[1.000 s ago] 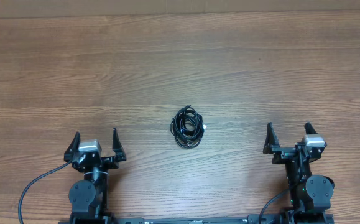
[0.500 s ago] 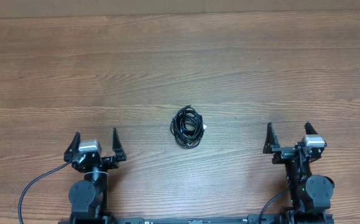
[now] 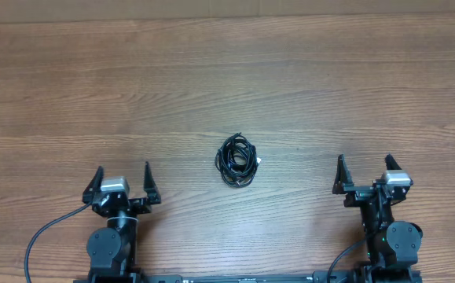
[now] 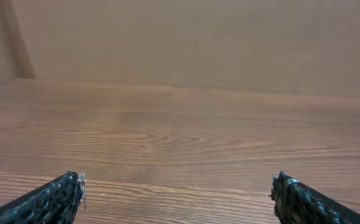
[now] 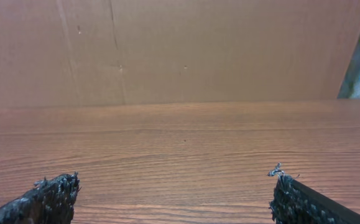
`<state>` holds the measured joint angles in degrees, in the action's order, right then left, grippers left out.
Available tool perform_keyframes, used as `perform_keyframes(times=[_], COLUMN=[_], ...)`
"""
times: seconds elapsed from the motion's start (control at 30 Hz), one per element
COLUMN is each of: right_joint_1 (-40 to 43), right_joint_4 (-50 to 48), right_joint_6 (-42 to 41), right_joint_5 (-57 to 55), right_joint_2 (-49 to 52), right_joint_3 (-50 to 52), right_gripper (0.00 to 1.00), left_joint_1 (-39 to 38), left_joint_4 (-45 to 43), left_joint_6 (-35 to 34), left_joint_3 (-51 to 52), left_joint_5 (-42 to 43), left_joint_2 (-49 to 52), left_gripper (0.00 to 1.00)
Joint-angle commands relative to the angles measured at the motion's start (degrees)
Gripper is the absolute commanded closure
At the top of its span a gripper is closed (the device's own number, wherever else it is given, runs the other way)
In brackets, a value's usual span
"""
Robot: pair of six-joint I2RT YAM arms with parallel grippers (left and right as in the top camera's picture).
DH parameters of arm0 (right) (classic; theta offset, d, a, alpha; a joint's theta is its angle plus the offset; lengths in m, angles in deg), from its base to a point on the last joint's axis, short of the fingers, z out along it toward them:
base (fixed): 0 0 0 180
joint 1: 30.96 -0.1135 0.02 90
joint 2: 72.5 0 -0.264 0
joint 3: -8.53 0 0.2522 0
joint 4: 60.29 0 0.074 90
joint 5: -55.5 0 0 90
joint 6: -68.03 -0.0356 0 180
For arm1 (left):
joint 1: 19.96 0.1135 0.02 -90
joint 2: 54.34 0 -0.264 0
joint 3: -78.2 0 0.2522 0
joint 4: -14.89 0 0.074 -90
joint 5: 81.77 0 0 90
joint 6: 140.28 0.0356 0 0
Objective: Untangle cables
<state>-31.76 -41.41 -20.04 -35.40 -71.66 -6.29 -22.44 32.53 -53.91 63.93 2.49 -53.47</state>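
- The left hand (image 3: 122, 170) sits at the lower left of the overhead frame, above its arm base at the bottom edge. It points toward the top of the frame.
- Left hand state: spread wide. Its two dark fingers (image 4: 52, 200) stand at the lower left and lower right corners of its wrist view, with bare wood grain between them and nothing held.
- The right hand (image 3: 365, 161) sits at the lower right of the overhead frame and points the same way.
- Right hand state: also spread wide and holding nothing. Its fingers (image 5: 301, 204) occupy the two lower corners of its wrist view.
- The cables (image 3: 237, 161) lie as one small, tight black coil on the counter (image 3: 211, 79), just below the centre of the overhead frame. A small light spot shows at the coil's right edge.
- The coil lies between the two hands and slightly higher in the frame than their fingertips. It is well apart from both and touches neither.
- Both wrist views show a bit of the coil at a lower corner. Both also show the counter surface and a plain brown panel (image 5: 198, 50) behind it, and the right one shows a blue-green patch at its upper right.
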Motion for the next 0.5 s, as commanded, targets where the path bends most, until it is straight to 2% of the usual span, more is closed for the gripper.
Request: perform_keyframes(times=[0.0, 0.17, 0.33, 0.47], right_joint_1=[-0.2, -0.2, -0.2, -0.2], right_joint_4=[-0.4, -0.4, -0.5, -0.5], right_joint_6=[0.0, 0.0, 0.0, -1.0], right_joint_5=[-0.7, -0.7, -0.7, 2.0], right_joint_2=[-0.7, -0.7, -0.7, -0.7], right_joint_3=[0.6, 0.6, 0.6, 0.6], right_gripper=[0.0, 0.0, 0.0, 0.0], left_joint_1=[0.6, 0.6, 0.6, 0.6], left_joint_4=[-1.4, -5.3, -18.4, -17.4], left_joint_6=[-5.9, -15.1, -16.4, -18.7], left_joint_3=[0.2, 0.2, -0.2, -4.7], left_joint_5=[9.9, 25.2, 45.3, 49.2], left_joint_2=[-0.6, -0.6, -0.6, -0.6], left_gripper=[0.0, 0.0, 0.01, 0.0])
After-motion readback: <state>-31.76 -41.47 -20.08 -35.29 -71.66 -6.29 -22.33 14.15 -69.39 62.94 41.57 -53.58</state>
